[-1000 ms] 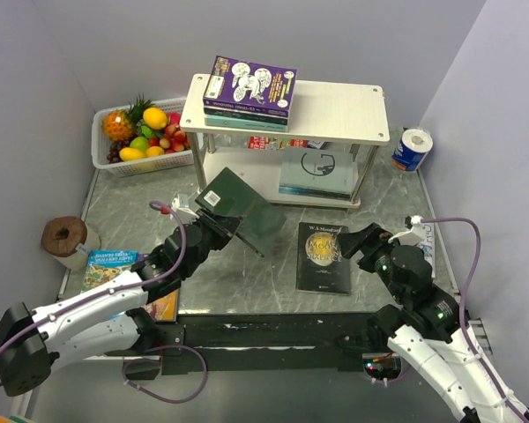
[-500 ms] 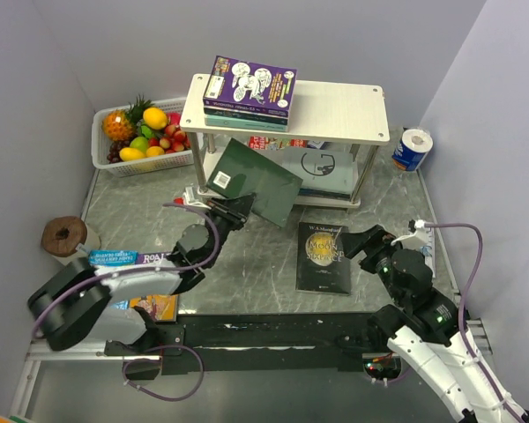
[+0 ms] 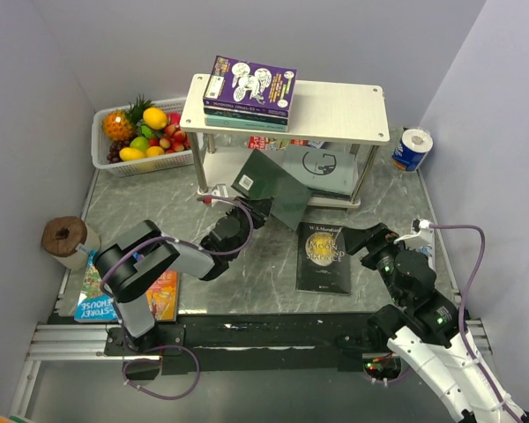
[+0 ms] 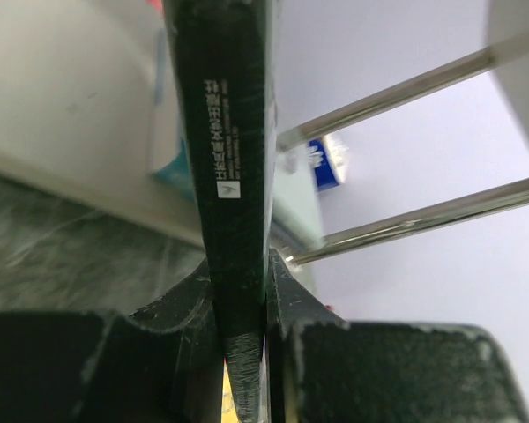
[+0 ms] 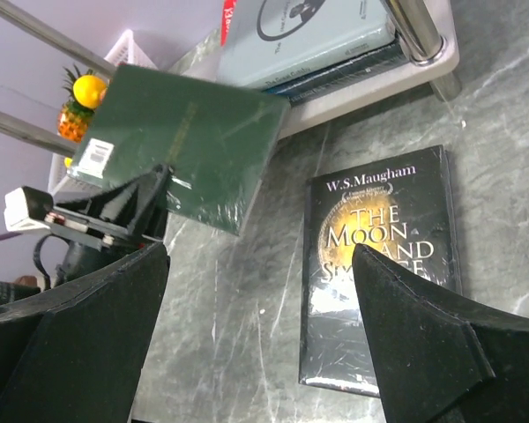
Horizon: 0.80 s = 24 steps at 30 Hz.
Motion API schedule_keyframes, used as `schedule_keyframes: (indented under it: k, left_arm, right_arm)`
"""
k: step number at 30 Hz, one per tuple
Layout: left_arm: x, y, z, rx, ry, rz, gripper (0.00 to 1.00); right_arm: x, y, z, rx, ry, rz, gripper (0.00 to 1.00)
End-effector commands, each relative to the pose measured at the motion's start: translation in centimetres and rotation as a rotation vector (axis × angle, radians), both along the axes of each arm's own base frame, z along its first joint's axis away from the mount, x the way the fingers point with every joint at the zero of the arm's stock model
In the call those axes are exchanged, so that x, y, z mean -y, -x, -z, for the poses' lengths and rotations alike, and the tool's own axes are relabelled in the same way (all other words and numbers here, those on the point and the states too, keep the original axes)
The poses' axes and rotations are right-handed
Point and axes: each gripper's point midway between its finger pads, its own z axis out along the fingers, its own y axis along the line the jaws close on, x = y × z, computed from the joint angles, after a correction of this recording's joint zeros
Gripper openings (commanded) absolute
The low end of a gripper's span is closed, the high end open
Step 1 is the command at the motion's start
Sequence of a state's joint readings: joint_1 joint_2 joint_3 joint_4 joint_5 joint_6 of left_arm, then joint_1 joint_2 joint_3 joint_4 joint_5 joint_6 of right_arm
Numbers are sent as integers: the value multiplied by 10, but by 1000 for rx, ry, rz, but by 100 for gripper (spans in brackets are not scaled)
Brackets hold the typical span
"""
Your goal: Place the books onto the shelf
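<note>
Grey marble bench (image 3: 264, 278), lilac walls behind. Left claw (image 3: 249, 211) is nearly closed, pinching the green book (image 3: 275, 181) by its near long edge. The book is held off the bench and tilted, its short side running away from the claw towards the lower tier of the shelf (image 3: 335, 110), far edge at that opening. Right claw (image 3: 368, 240) hangs wide and empty near the black book (image 3: 324, 257), which lies flat.

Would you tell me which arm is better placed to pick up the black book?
Right: the right jaws stand open just beside the black book, while the left jaws are shut on the green book at the shelf.
</note>
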<state>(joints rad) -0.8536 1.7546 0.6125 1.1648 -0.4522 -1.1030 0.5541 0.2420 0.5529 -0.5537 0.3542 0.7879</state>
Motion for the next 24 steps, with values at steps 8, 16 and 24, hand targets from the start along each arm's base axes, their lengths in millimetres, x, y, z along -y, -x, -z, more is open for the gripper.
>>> schedule_keyframes:
  k: [8,16,24]
  left_arm:
    - [-77,57,-189,479,613,-15,1]
    - [-62,46,-234,561,743,90,1]
    - [-41,7,-237,567,809,118,1]
  right_arm:
    - [2,-8,-4,39,44,13,92]
    - [0,-12,-10,57,44,12,92]
    - [2,-13,-14,66,49,25,92]
